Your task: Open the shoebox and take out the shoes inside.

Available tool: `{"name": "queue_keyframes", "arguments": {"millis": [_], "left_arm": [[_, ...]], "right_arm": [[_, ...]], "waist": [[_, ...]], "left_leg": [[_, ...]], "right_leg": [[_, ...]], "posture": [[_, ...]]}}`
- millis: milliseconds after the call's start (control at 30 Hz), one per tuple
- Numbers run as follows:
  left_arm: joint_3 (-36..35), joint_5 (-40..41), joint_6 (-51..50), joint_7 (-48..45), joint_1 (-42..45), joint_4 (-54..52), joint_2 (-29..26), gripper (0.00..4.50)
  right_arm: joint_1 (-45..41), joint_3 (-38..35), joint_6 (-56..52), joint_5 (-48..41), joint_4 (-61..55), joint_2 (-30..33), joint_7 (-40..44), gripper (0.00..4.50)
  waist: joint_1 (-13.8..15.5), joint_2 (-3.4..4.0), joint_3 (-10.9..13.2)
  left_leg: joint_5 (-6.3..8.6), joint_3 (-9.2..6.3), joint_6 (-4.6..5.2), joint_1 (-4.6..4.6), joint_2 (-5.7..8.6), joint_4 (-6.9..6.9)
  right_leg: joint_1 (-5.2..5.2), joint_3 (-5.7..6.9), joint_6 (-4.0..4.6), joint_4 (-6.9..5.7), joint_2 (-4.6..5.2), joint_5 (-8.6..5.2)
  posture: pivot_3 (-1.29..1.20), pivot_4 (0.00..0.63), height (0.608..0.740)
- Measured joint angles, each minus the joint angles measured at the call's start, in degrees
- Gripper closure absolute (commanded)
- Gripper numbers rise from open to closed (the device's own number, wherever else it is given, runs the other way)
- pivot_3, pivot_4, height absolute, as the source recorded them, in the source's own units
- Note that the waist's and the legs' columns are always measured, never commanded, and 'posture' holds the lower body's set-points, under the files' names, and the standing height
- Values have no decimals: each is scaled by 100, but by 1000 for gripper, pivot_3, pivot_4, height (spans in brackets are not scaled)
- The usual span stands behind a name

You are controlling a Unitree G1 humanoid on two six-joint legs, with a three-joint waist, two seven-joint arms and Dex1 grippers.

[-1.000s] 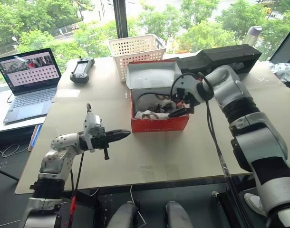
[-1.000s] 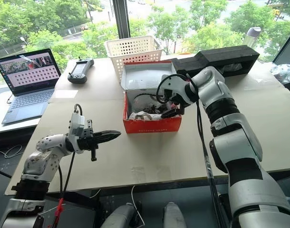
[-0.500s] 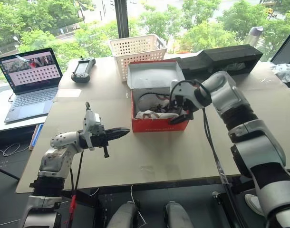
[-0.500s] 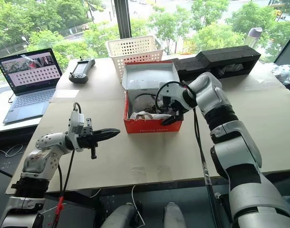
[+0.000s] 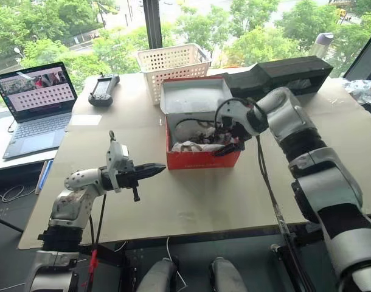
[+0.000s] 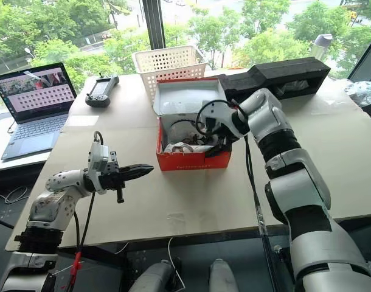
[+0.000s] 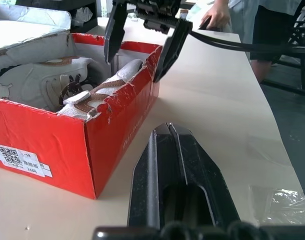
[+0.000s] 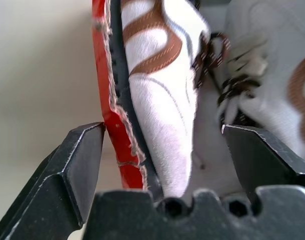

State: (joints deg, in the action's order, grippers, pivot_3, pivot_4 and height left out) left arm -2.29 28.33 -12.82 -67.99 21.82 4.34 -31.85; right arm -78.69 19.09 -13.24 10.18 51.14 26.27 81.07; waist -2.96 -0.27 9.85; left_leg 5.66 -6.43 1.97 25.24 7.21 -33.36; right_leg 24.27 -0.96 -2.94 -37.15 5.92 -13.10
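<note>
Shoebox (image 5: 201,137) lid up. My right hand (image 7: 140,39) gapes wide, straddling the front wall and nearest sneaker (image 8: 160,95). Left hand (image 5: 150,171) pinched closed, well left.

shoebox (image 5: 202,159) mid-table (image 5: 191,201), lid open | shoes (image 7: 100,90) inside | basket (image 5: 172,64) just behind | foam block (image 5: 283,73) behind-right | laptop (image 5: 36,103) far left | controller (image 5: 104,89) left of basket | left gripper (image 5: 158,170) before-left of box | right gripper (image 7: 141,42) astride box's front wall

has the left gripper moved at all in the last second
No. The left gripper, shut, keeps its spot over the table, level with the shoebox's front wall.
</note>
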Motion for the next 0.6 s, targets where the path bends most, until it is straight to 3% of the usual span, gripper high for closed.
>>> {"name": "queue_keyframes", "arguments": {"millis": [600], "left_arm": [[-1, 1, -133, 114, -35, -136, -71, 4500]], "right_arm": [[185, 73, 742, 307, 923, -223, -691, 48]], "waist": [[30, 0, 0]], "left_leg": [[-2, 0, -6, -1, 1, 0]], "right_leg": [[-1, -1, 3, 0, -6, 11]], "posture": [[0, 150, 738]]}}
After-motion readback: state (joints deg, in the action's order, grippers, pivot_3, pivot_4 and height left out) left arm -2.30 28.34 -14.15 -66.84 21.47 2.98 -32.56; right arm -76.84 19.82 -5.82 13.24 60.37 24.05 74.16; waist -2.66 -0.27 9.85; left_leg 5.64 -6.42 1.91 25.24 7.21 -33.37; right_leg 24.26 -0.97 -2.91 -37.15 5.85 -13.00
